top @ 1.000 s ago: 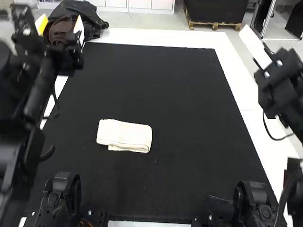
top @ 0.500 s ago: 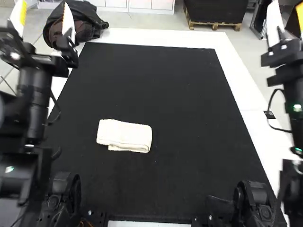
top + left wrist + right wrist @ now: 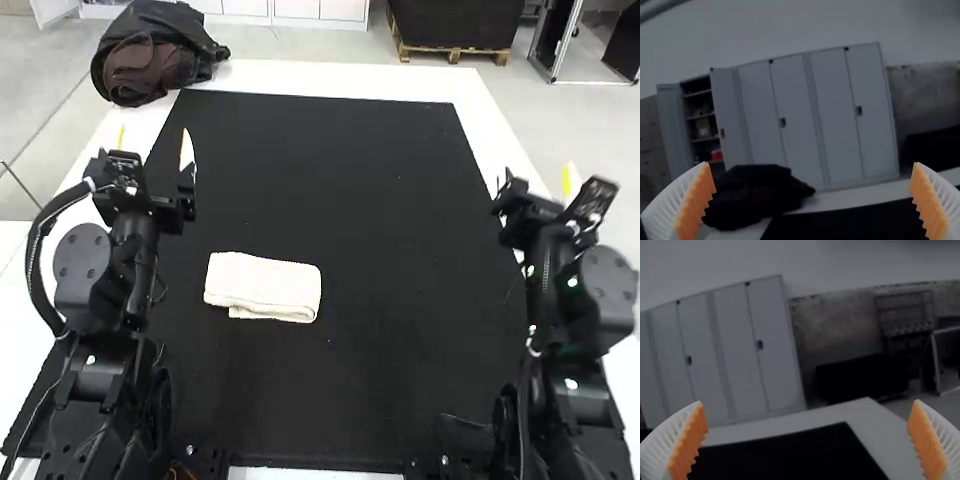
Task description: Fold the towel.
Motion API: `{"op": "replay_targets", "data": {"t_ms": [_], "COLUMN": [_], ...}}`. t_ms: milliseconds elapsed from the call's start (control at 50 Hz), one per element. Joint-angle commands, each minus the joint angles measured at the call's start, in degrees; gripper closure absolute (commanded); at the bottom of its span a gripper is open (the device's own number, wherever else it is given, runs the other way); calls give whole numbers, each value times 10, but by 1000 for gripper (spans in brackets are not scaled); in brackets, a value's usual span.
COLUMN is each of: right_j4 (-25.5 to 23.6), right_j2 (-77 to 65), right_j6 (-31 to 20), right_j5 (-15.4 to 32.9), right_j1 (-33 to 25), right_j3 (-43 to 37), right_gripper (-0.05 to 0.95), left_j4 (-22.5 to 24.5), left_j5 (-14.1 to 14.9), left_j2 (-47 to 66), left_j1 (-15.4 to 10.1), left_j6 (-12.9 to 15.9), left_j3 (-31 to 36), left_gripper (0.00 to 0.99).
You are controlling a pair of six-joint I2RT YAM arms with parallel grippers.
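Because the towel [image 3: 262, 287] appears folded into a compact rectangle on the black mat [image 3: 400, 300], the left hand [image 3: 811, 164] and right hand [image 3: 808, 402], wide and empty, stand clear, presumably leaving its layers undisturbed.

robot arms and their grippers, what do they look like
Both arms are black with blocky segments and a rounded housing; the left arm has a thick black cable bowing along its outer side. Small pale green lights show on it and the right arm. The left gripper and right gripper have white, ribbed fingers with bumpy orange pads.
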Motion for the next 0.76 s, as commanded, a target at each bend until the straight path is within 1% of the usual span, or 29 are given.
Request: {"op": "replay_targets", "data": {"t_ms": [0, 60, 80, 120, 140, 160, 200, 260, 280, 360, 420, 740], "right_j4": [-47, -93, -114, -153, -166, -180, -202, -202, -202, -205, -208, -208], "right_j2": [-3, -3, -3, -4, -3, -3, -3, -3, -3, -3, -3, -3], "right_j6": [-54, -59, -58, -59, -60, -60, -63, -64, -64, -64, -64, -64], "right_j5": [34, 35, 35, 35, 35, 34, 34, 35, 34, 31, 18, 18], "right_j1": [0, 0, 0, 0, 0, 0, 0, 0, 0, 0, 0, 0], "right_j3": [-9, -10, -10, -10, -10, -10, -10, -10, -10, -10, -10, -10], "right_gripper": [-21, -21, -21, -21, -21, -21, -21, -21, -21, -20, -21, -20], "left_j4": [-19, -37, -41, -59, -69, -84, -112, -181, -191, -191, -192, -192], "left_j5": [-10, -12, -18, -41, -46, -48, -48, -45, -44, -32, -32, -32], "left_j2": [-2, -2, -3, -2, -2, -3, -3, -3, -3, -3, -3, -3], "left_j1": [1, 1, 1, 2, 2, 3, 3, 3, 3, -1, -2, -3], "left_j6": [14, 15, 15, 13, 9, -7, -33, -75, -77, -79, -79, -79], "left_j3": [-2, -15, -19, -21, -21, -21, -20, -21, -21, -21, -21, -21], "left_gripper": [89, 87, 85, 84, 77, 54, 39, 36, 38, 36, 36, 36]}}
